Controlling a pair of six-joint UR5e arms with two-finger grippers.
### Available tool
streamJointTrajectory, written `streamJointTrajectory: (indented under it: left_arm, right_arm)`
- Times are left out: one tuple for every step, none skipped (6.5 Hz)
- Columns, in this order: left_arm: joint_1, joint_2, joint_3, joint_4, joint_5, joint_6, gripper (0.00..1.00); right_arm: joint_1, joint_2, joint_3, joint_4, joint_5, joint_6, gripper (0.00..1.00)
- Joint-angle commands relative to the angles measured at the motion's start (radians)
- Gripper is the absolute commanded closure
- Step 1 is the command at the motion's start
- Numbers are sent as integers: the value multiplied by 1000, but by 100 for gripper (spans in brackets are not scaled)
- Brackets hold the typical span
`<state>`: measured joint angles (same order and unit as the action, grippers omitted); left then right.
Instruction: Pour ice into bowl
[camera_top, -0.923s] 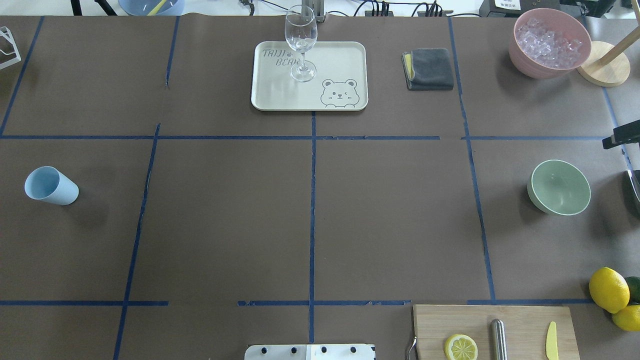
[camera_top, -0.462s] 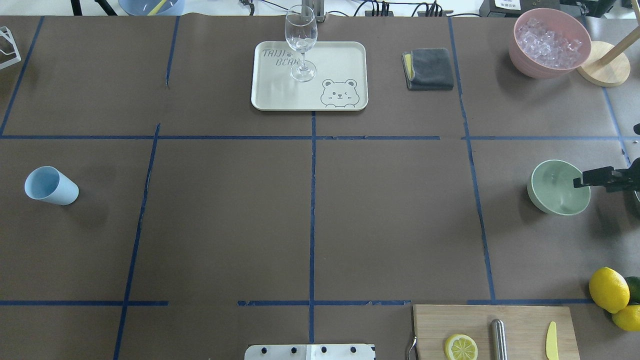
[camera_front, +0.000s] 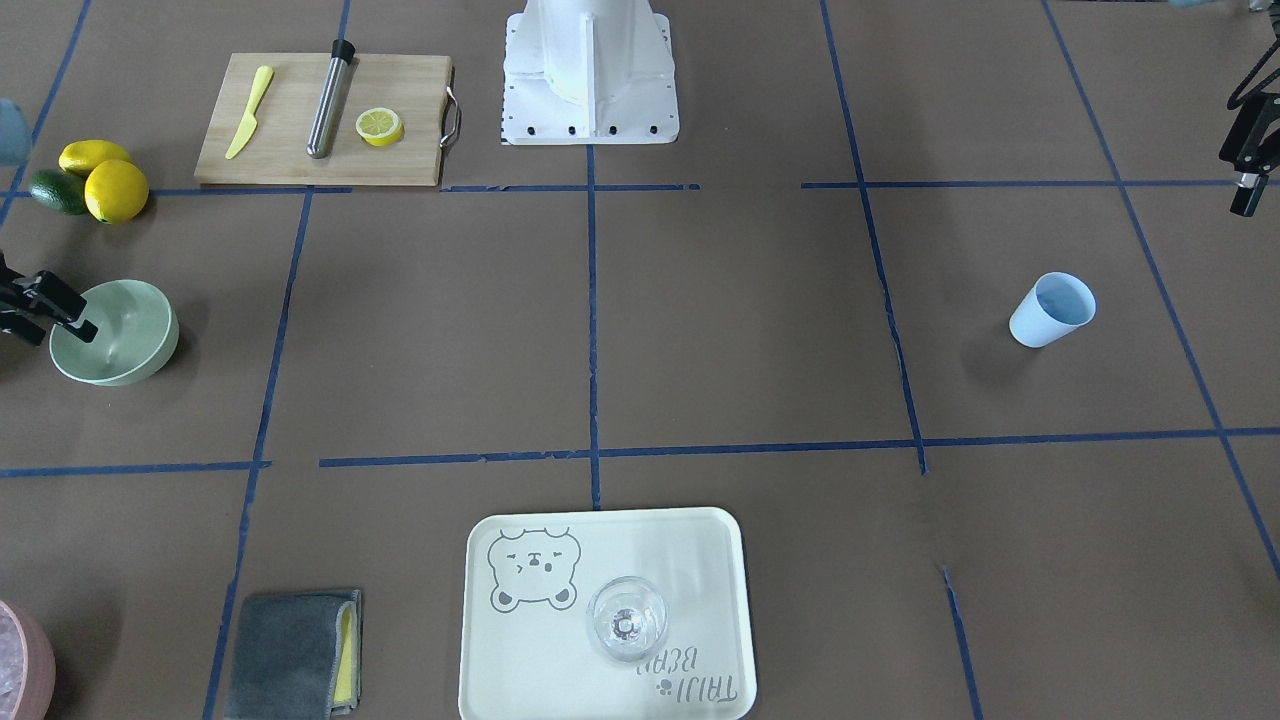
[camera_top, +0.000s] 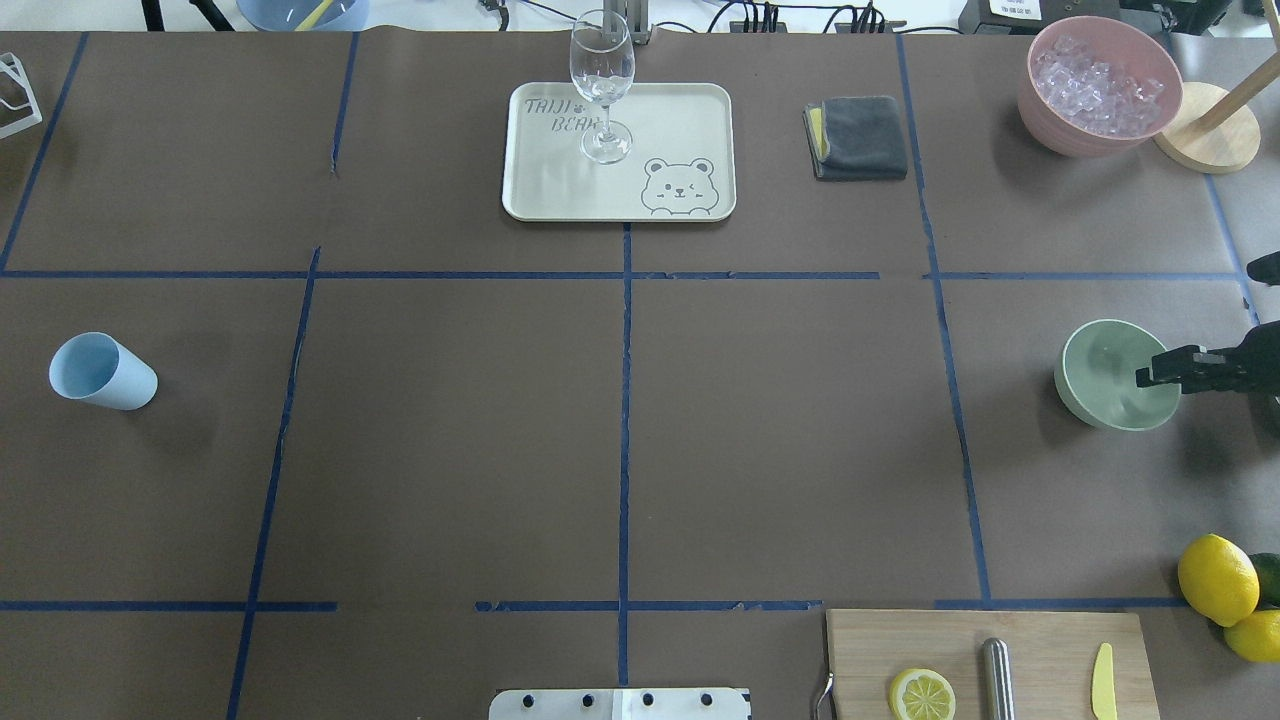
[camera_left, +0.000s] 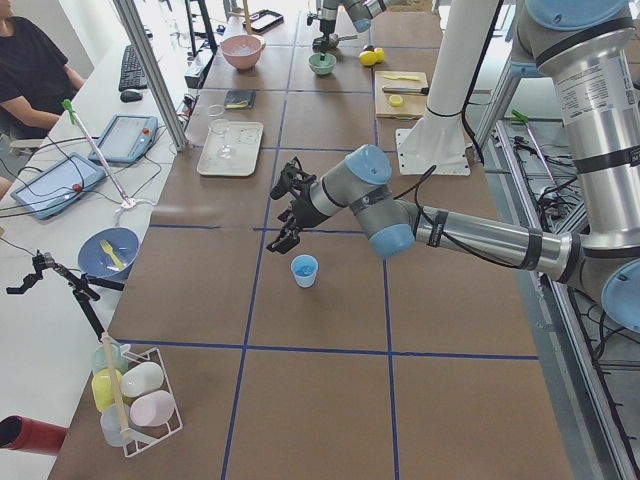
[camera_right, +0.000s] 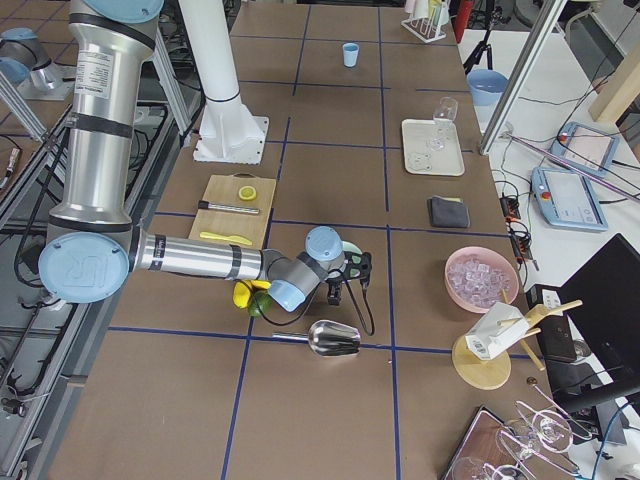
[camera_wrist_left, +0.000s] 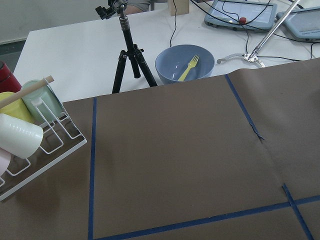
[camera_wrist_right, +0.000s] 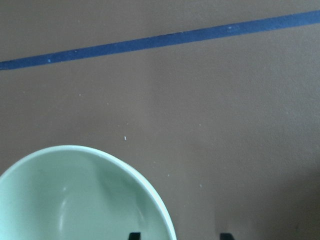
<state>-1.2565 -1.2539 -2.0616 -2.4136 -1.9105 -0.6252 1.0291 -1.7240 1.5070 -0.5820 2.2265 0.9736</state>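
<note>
Near the table's right edge, smooth mint-green bowl (camera_top: 1095, 392), right gripper (camera_wrist_right: 179, 235) spread astride its rim

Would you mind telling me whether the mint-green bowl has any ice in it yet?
Empty: the bowl shows a bare green inside overhead; the ice sits in the pink container.

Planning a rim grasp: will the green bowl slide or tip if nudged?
The bowl likely slides: it is empty, so probably light, on smooth paper. A rim push might tip it, since its round wall narrows downward.
</note>
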Motion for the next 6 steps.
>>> streamJointTrajectory:
  left_arm:
    - [12, 1, 0, -33, 4, -36, 0]
    - [97, 20, 0, -77, 96, -115, 0]
    - [217, 43, 0, -109, 231, -207, 0]
    - [326, 72, 0, -145, 340, -291, 0]
    - [404, 124, 0, -206, 432, -322, 0]
    - [446, 172, 1, -266, 492, -344, 0]
  right_arm:
    - [-7, 6, 16, -1, 10, 4, 100]
    - [-6, 6, 41, -7, 15, 4, 100]
    - [-4, 6, 59, -10, 28, 5, 100]
    - [8, 9, 87, -22, 72, 17, 100]
    - [47, 56, 145, -114, 137, 58, 100]
    - [52, 113, 235, -242, 169, 119, 100]
